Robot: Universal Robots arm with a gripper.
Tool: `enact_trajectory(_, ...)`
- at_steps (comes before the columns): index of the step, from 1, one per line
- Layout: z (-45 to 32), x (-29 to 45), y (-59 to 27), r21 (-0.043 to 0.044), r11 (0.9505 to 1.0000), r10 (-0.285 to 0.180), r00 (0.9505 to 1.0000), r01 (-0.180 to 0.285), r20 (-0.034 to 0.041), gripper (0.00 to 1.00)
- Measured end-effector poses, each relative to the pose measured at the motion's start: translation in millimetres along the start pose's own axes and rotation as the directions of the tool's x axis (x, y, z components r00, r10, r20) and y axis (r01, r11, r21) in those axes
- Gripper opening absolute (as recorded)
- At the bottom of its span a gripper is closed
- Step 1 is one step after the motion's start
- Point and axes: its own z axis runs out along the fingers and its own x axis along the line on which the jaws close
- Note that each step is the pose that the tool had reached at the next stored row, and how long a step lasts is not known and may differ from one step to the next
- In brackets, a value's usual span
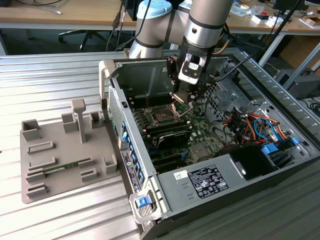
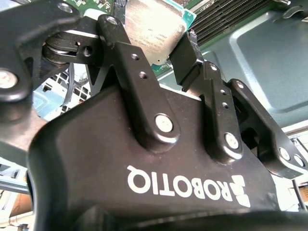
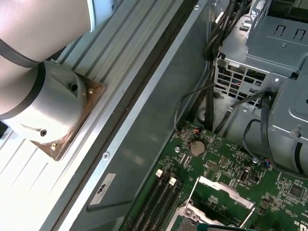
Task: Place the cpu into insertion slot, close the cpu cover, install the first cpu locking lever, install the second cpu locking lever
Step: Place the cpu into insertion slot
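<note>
I saw fingers (image 2: 185, 57) clamped on cpu (image 2: 154, 26), held near insertion slot (image 1: 162, 118); cpu cover (image 3: 225, 186) looked raised.

White lettering (image 2: 187, 185) crosses the claw (image 2: 144, 36) body; faint, illegible print (image 2: 161, 41) marks the cpu (image 2: 154, 17).

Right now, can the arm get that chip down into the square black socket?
Probably yes: the gripper holds the cpu close above the insertion slot, the case lies open, and nothing shows between them.
</note>
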Motion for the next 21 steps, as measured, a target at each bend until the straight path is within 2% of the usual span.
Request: enact_trajectory(21, 1.1, 0.0, -0.1, 0.0004, 0.9998, 0.018, 0.9998, -0.018, 0.0012, 0.54)
